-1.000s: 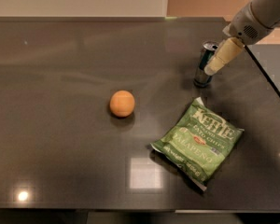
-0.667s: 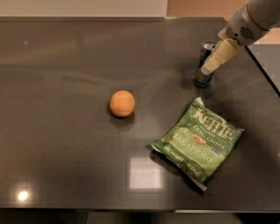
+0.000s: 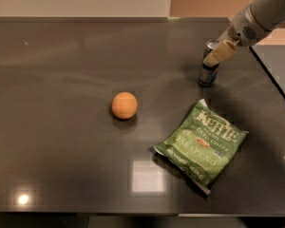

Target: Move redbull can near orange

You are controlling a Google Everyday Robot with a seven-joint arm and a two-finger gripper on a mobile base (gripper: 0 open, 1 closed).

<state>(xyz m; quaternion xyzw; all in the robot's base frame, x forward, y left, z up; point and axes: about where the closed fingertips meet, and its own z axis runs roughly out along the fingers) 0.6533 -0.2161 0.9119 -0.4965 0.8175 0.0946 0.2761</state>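
Note:
The redbull can [image 3: 208, 74] stands upright on the dark table [image 3: 61, 165], at the right rear. My gripper [image 3: 213, 57] comes in from the upper right and is at the can's top, covering its upper part. The orange [image 3: 124, 105] lies near the middle of the table, well to the left of the can and a little nearer to the camera. The can rests on the table.
A green Kettle jalapeño chip bag [image 3: 202, 140] lies flat in front of the can, to the right of the orange. The table's right edge [image 3: 275, 82] runs diagonally just past the can. A wall runs along the back.
My gripper has moved only a little, staying near the can's top. The can, the orange and the bag have stayed in place.

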